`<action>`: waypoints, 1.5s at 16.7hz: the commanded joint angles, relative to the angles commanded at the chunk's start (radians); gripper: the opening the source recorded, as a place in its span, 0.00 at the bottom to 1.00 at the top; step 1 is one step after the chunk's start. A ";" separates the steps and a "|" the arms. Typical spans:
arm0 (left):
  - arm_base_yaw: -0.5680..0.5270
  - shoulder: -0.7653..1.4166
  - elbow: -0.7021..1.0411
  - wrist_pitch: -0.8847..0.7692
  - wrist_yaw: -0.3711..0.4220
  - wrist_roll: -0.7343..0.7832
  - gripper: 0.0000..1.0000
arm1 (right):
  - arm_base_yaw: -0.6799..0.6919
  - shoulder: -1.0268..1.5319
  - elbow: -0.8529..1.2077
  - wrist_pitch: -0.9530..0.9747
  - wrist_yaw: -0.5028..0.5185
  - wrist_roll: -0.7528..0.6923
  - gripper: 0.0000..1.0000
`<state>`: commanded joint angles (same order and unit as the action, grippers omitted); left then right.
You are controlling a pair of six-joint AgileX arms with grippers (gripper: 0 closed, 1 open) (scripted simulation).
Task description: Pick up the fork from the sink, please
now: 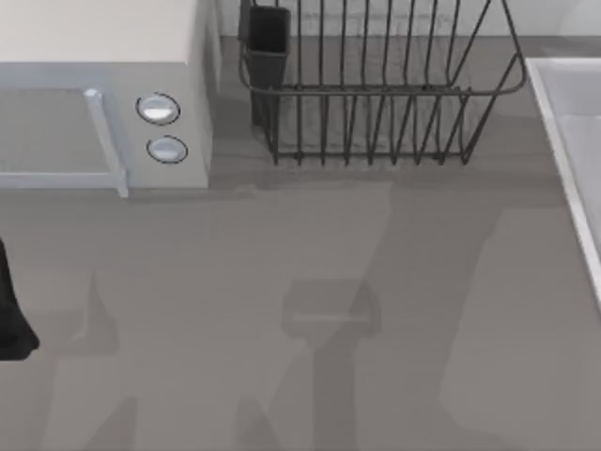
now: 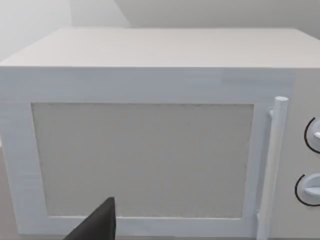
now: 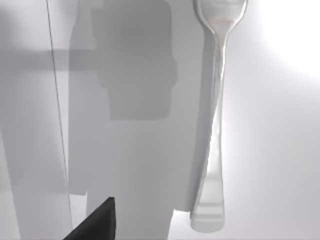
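**benchmonkey:** What's your feed showing? Where's the fork?

**me:** From my right wrist cam I'm looking straight down at the fork (image 3: 215,125). It's lying flat on the smooth pale floor of the sink (image 3: 280,150), a thin shiny strip with the tine end toward one edge of that picture and the broad handle end toward the opposite one. Nothing is touching it. A dark tip of the right gripper (image 3: 97,222) pokes into the corner of that view, off to one side of the fork and clear of it. I cannot tell whether those jaws are apart or together.

**benchmonkey:** And overhead?

**me:** On the top cam the sink's raised rim (image 1: 563,141) runs along the edge at about 3 o'clock. The wire dish rack (image 1: 376,85) sits at 12 o'clock and the white microwave (image 1: 103,94) at about 10 o'clock, with its two round knobs (image 1: 161,129) facing the grey tabletop (image 1: 282,282).

**benchmonkey:** Left arm?

**me:** A black piece of my left arm (image 1: 11,310) is at 9 o'clock on the top cam. The left wrist cam faces the microwave door (image 2: 142,160). A dark tip of the left gripper (image 2: 97,225) shows; can't tell the state of its jaws either.
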<state>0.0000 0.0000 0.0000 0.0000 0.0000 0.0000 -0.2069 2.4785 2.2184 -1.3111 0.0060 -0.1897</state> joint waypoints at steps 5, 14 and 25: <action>0.000 0.000 0.000 0.000 0.000 0.000 1.00 | -0.001 0.049 -0.069 0.111 0.001 0.001 1.00; 0.000 0.000 0.000 0.000 0.000 0.000 1.00 | -0.005 0.183 -0.254 0.437 0.003 0.002 1.00; 0.000 0.000 0.000 0.000 0.000 0.000 1.00 | -0.005 0.183 -0.254 0.437 0.003 0.002 0.40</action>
<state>0.0000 0.0000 0.0000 0.0000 0.0000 0.0000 -0.2115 2.6614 1.9645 -0.8739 0.0086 -0.1874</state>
